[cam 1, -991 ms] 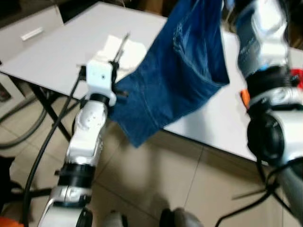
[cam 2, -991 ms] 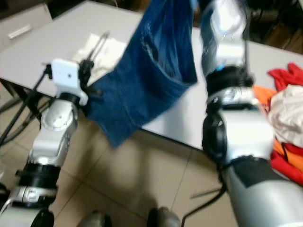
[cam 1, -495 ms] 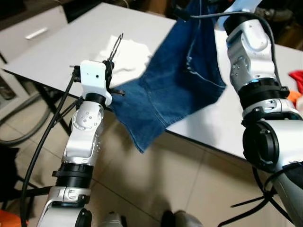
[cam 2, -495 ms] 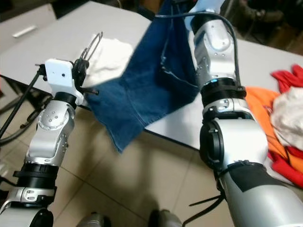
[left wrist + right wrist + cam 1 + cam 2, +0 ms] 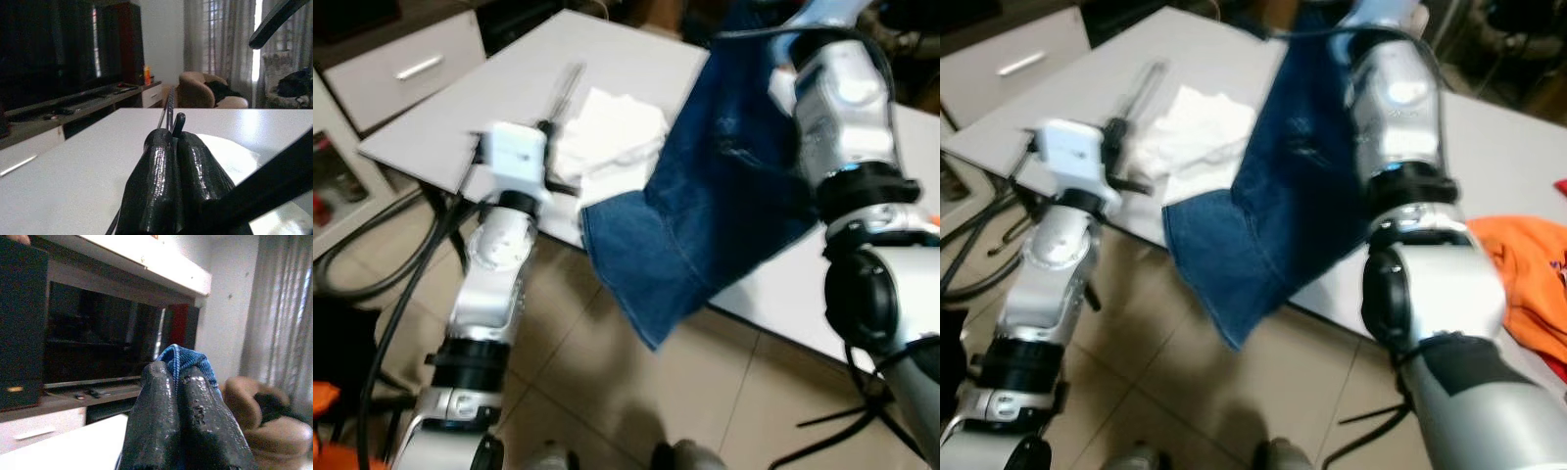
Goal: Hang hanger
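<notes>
My left gripper (image 5: 173, 140) is shut on a thin metal hanger (image 5: 168, 108), whose wire sticks out past the fingertips over the white table (image 5: 489, 98). In the eye views that hanger (image 5: 566, 83) points away from me above the table's near-left edge. A pair of blue jeans (image 5: 715, 215) hangs from my raised right gripper (image 5: 173, 373), which is shut on a fold of the denim (image 5: 188, 357). The jeans drape down over the table's front edge, to the right of the left gripper and apart from the hanger.
A crumpled white cloth (image 5: 612, 132) lies on the table just beyond the left gripper. An orange garment (image 5: 1528, 284) lies on the table at the right. A white drawer unit (image 5: 401, 73) stands at the far left, with cables (image 5: 372, 274) on the tiled floor below.
The whole view has shifted, so the camera moved. The jeans now hang further right and lower past the table edge. Both grippers keep their holds.
</notes>
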Robot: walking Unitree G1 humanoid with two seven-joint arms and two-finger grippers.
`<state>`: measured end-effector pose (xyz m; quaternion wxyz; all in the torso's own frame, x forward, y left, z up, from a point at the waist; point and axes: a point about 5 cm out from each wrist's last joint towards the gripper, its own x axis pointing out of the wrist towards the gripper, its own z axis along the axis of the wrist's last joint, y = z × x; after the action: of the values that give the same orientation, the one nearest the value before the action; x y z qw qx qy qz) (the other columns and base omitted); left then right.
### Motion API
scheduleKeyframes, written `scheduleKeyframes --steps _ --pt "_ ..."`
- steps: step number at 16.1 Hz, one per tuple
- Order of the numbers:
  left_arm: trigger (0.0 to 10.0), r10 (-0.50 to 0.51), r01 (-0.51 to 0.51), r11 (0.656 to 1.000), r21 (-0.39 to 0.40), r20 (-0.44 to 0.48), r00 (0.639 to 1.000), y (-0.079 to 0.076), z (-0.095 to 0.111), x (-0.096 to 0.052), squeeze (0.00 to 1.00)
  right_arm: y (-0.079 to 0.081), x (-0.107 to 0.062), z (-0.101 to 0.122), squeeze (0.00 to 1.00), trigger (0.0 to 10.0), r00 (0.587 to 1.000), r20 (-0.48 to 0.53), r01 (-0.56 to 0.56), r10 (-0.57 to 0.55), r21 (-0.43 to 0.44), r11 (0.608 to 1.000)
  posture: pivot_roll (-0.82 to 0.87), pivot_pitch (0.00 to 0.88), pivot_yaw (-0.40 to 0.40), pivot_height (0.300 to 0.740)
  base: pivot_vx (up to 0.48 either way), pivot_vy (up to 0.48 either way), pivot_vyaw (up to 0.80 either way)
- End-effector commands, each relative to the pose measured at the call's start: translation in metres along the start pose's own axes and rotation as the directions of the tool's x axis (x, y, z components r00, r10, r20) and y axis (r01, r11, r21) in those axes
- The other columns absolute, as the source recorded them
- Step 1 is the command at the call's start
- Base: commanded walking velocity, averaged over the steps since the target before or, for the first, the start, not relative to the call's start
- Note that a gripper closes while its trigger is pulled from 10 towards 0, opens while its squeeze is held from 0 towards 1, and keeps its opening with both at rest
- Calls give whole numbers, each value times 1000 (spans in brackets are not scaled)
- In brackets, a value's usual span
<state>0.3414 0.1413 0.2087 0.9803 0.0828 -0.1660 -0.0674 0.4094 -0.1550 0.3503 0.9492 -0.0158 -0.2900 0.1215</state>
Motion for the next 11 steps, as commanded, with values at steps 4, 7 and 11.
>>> scheduleKeyframes --steps 4,7,11 --pt "10000 -10 10 1000 3 31 999 6 9 2 0 -17 29 75 0 0 989 147 61 -24 -249 966 -14 98 -48 740 327 352 0" --pt "10000 0 -5 998 70 73 997 3 16 4 0 -33 27 64 0 0 991 27 131 -129 -308 942 -16 95 -50 740 220 232 0" --pt "10000 6 -9 999 44 87 996 6 24 2 0 -44 -21 -40 0 10000 900 -352 237 -258 -102 966 13 104 -64 740 0 0 0"
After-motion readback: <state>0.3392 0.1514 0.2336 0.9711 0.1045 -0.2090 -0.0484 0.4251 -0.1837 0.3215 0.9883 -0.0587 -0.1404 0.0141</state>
